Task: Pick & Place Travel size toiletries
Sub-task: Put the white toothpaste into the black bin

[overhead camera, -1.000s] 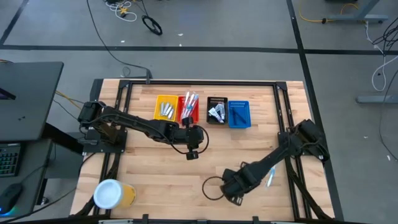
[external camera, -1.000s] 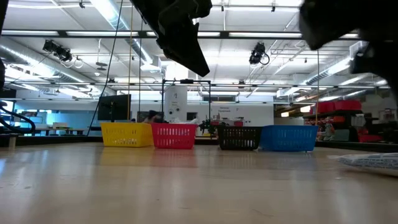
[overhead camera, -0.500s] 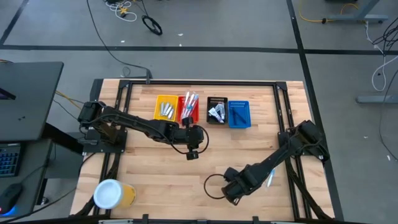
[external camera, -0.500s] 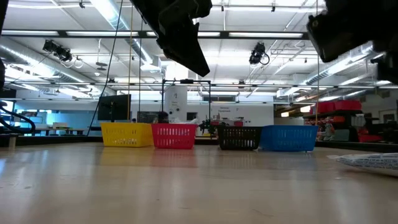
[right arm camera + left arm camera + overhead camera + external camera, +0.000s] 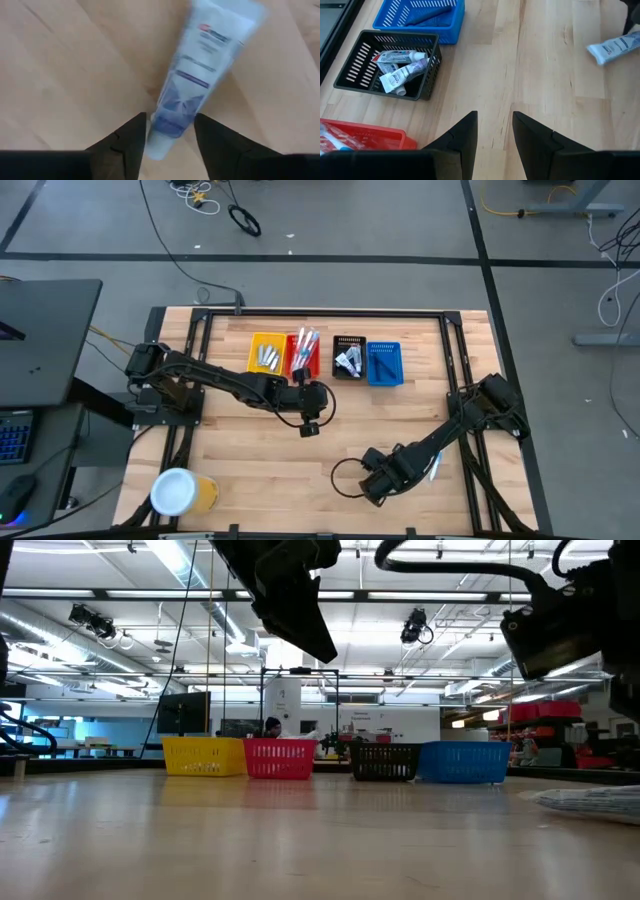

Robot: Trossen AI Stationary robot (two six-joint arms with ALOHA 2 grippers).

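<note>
One white-and-blue toothpaste tube (image 5: 436, 466) lies flat on the table under my right gripper, also seen in the low view (image 5: 590, 800) and the left wrist view (image 5: 615, 47). My right gripper (image 5: 374, 488) hangs open above the table (image 5: 560, 630). In its wrist view the tube (image 5: 200, 75) shows past the open fingers (image 5: 170, 122), its cap end nearest them, untouched. My left gripper (image 5: 310, 425) waits open over the table's middle (image 5: 495, 117). Other toiletries lie in the bins at the far side.
Four small bins stand in a row at the far side: yellow (image 5: 265, 353), red (image 5: 304, 352), black (image 5: 348, 356) holding tubes (image 5: 395, 72), and blue (image 5: 384, 363). A yellow cup with a white lid (image 5: 180, 492) stands at the near left corner. Bare wood lies between the arms.
My right gripper has come down a little, closer to the tube, and shows lower in the low view. The tube has stayed where it was.
</note>
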